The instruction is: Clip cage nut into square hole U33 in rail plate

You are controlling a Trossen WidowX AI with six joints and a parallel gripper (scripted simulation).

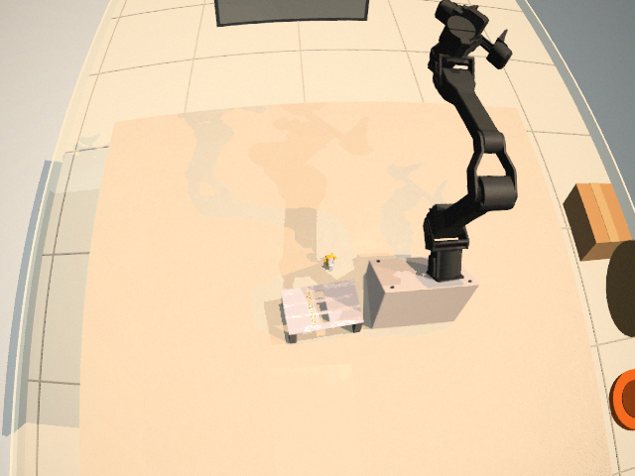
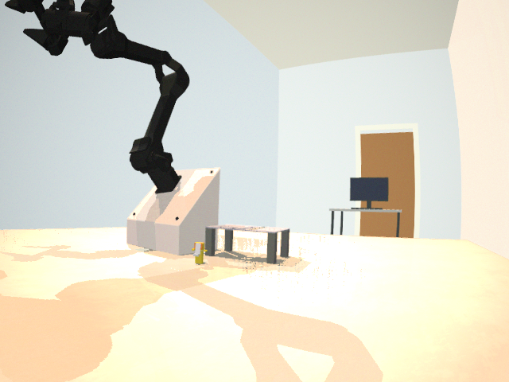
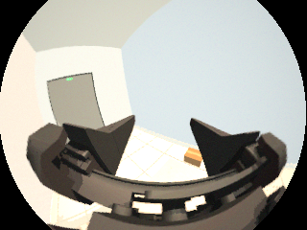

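Observation:
The cage nut (image 1: pixel 329 260) (image 2: pixel 198 249) is small, white and orange-yellow. It stands upright at a yellow post on the mat, beside the rail plate. The rail plate (image 1: pixel 342 298) (image 2: pixel 279 229) is a pale, low table-like piece on dark legs. Square holes and a row of small yellowish marks show in its top in the top view; the marks are too small to read, so I cannot tell which hole is U33. My gripper (image 2: pixel 15 17) (image 3: pixel 163 118) is open and empty, raised high and far from the nut and plate. In the top view its fingers are only partly visible.
The arm's pale wedge-shaped base (image 1: pixel 418 304) (image 2: pixel 199 213) stands close beside the rail plate. A cardboard box (image 1: pixel 597 220) (image 3: pixel 193 156) and an orange ring-shaped thing (image 1: pixel 616 400) lie beyond the mat's right side. A desk with a monitor (image 2: pixel 368 189) stands in the background.

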